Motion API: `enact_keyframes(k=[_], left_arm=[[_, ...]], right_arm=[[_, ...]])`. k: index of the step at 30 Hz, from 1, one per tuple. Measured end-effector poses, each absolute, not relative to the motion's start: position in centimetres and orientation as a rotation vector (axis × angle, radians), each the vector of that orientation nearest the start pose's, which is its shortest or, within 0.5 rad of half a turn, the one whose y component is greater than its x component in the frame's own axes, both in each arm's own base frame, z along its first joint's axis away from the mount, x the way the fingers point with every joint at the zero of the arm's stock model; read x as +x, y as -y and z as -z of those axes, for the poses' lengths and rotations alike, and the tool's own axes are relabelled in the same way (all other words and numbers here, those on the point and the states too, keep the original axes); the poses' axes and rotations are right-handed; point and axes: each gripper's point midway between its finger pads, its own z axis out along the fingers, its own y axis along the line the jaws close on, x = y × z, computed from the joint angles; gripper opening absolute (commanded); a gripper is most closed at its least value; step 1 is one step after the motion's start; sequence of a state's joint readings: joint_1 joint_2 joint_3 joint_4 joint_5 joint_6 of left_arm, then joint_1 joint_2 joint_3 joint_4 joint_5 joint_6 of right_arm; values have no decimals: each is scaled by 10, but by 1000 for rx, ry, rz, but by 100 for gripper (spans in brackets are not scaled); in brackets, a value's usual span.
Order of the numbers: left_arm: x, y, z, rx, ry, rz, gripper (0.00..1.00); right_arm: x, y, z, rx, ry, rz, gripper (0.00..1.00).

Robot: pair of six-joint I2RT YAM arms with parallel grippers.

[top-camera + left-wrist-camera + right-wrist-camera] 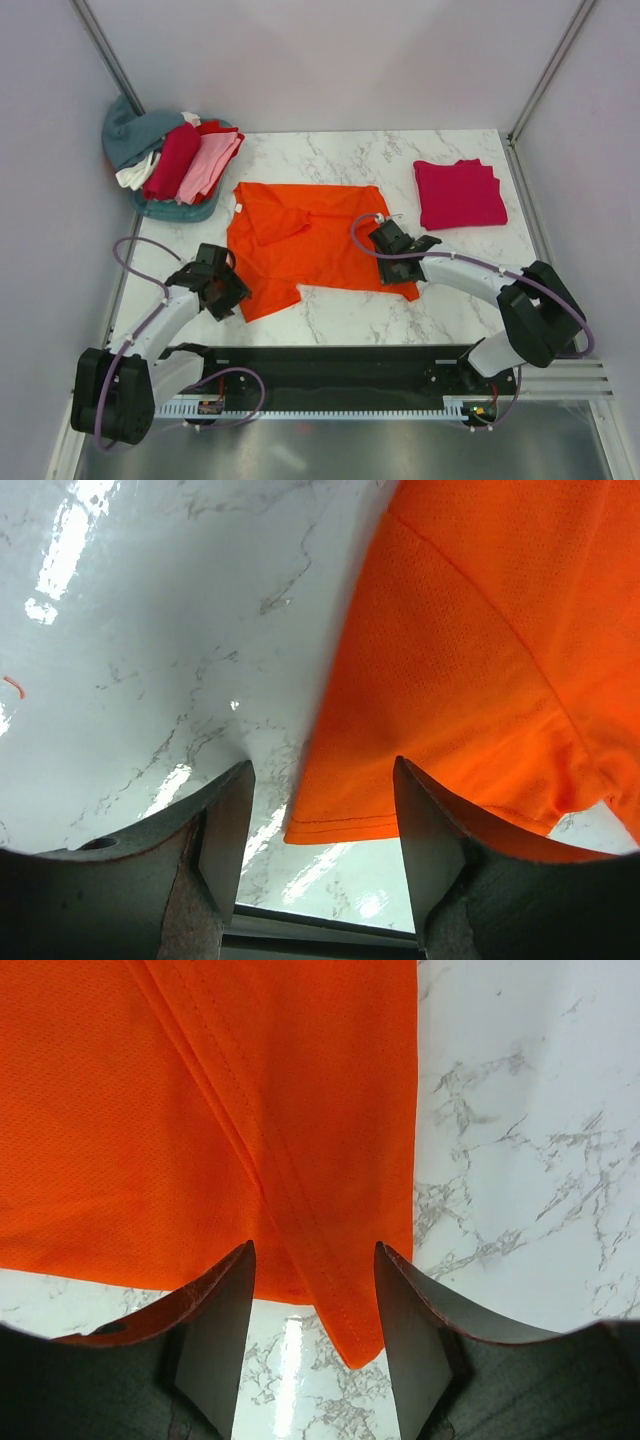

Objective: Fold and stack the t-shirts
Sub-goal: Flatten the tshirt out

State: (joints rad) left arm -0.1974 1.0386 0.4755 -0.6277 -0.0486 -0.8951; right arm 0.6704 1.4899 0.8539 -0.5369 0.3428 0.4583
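A bright orange t-shirt (305, 240) lies spread and rumpled on the marble table. My left gripper (222, 283) is open at its near left corner; the left wrist view shows that hem corner (340, 825) between the open fingers. My right gripper (392, 243) is open over the shirt's right edge; the right wrist view shows a pointed corner of orange cloth (355, 1335) between its fingers. A crimson-pink t-shirt (458, 193) lies folded at the far right.
A pile of shirts sits at the far left: teal (130, 130), white (135, 175), dark red (170, 160) and light pink (210, 165). The black rail (330, 375) runs along the near edge. Walls close in the left, right and back.
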Motion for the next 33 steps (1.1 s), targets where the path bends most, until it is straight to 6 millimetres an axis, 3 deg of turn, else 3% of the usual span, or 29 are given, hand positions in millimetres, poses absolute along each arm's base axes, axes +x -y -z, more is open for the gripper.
enact_keyframes(k=[5,14,16,19,26,33], left_arm=[[186,59,-17,-976,-2593,196,48],[191,60,-16,-989,-2553,226,39],[195,63,-16,-991,-2535,252,31],[199,66,-14,-997,-2522,274,2],[205,66,-14,-993,-2498,283,2],[210,53,-14,-1069,-2461,269,2]], right_arm=[[255,-146,-30,-202,-2635,142,59],[259,-147,-26,-203,-2625,153,58],[261,-148,-24,-203,-2626,154,59],[264,-149,-22,-201,-2623,165,59],[276,-147,-22,-184,-2594,225,57],[284,-129,-27,-133,-2536,358,55]])
